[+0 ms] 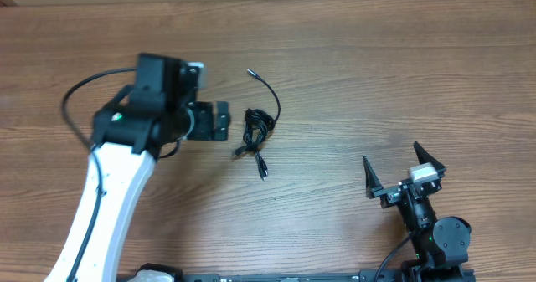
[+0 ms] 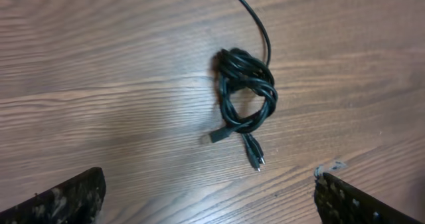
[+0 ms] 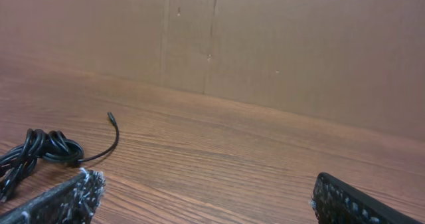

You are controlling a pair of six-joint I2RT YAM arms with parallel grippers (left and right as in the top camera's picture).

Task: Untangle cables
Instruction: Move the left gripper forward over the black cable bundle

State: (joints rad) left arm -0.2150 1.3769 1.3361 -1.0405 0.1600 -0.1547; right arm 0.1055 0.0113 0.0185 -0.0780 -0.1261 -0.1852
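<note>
Cables (image 1: 255,131) lie in one small knotted bundle near the middle of the overhead frame, on the wooden counter (image 1: 402,56). One strand curves up from the bundle to a plug end, and two plug ends stick out below it. The left hand (image 1: 223,121) is just left of the bundle, its jaws wide apart and holding nothing. The right hand (image 1: 391,152) is in the lower right, well apart from the bundle, also spread wide and empty.

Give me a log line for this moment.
cables: tangled bundle, untouched | left gripper: open, beside bundle, no contact | right gripper: open, far from bundle
</note>
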